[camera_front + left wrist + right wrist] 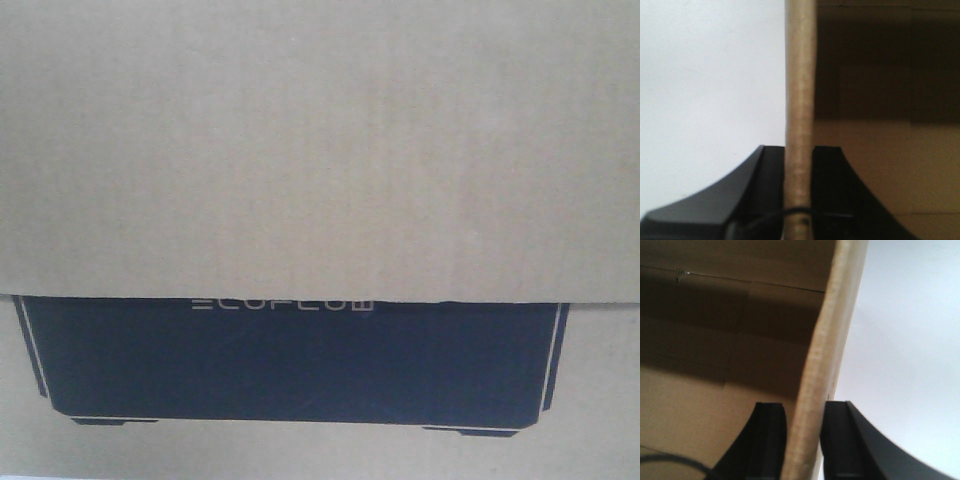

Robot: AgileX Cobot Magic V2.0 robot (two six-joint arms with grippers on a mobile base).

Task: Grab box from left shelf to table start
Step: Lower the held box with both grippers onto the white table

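- In the front view we see the box (320, 150) filling the whole picture, so close that nothing around it shows.
- Its plain brown flap covers the upper part; below it sits the dark blue printed panel (290, 365) with a thin pale outline, and the flap's edge cuts across the top of the "ECOFLOW" lettering (282, 304).
- We cannot see the left shelf or any surface under the box in any view.
- From the left wrist view, our left gripper (800, 195) is closed on an upright cardboard wall of the box, a dark finger (747, 192) pressed on either side of the pale edge.
- The shaded cardboard inside lies to the right of that wall; a blank pale background lies to the left.
- From the right wrist view, our right gripper (805, 440) likewise clamps a cardboard wall, slightly tilted, fingers (767, 440) touching both faces.
- There the box interior lies left, the blank pale background right.
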